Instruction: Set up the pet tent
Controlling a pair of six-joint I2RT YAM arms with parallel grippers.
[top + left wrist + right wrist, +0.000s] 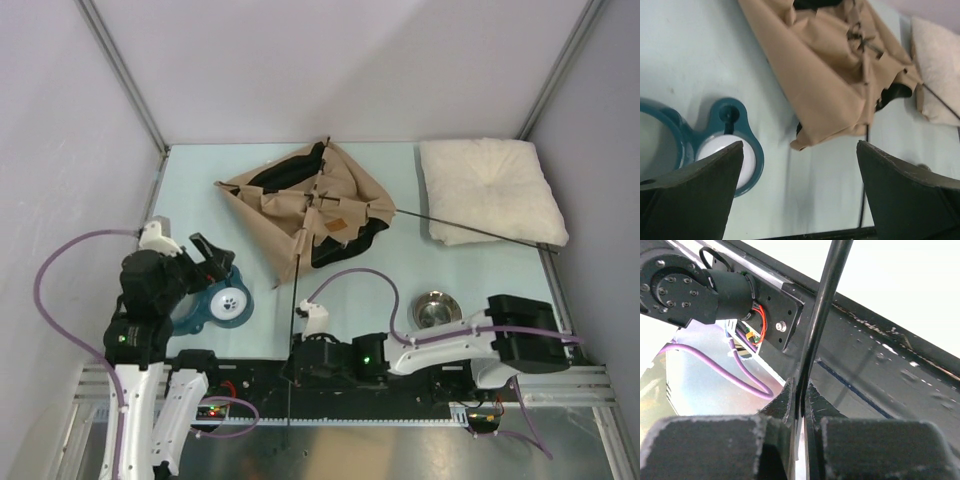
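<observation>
The pet tent (310, 210) lies collapsed at the back middle of the table: tan fabric with black lining and a small brown label patch (338, 225). One thin black pole (293, 320) runs from it towards the near edge. Another pole (470, 230) sticks out to the right. My right gripper (297, 365) is shut on the near pole (821, 315) close to the table's front rail, fingers pinching it (801, 395). My left gripper (215, 255) is open and empty, left of the tent. The left wrist view shows the tent's tan corner (840, 75) ahead of the open gripper (799, 145).
A teal pet dish holder (220, 305) with a white paw-print bowl sits under the left gripper and also shows in the left wrist view (725, 145). A cream pillow (490, 190) lies back right. A metal bowl (432, 308) sits front right. Grey walls enclose the table.
</observation>
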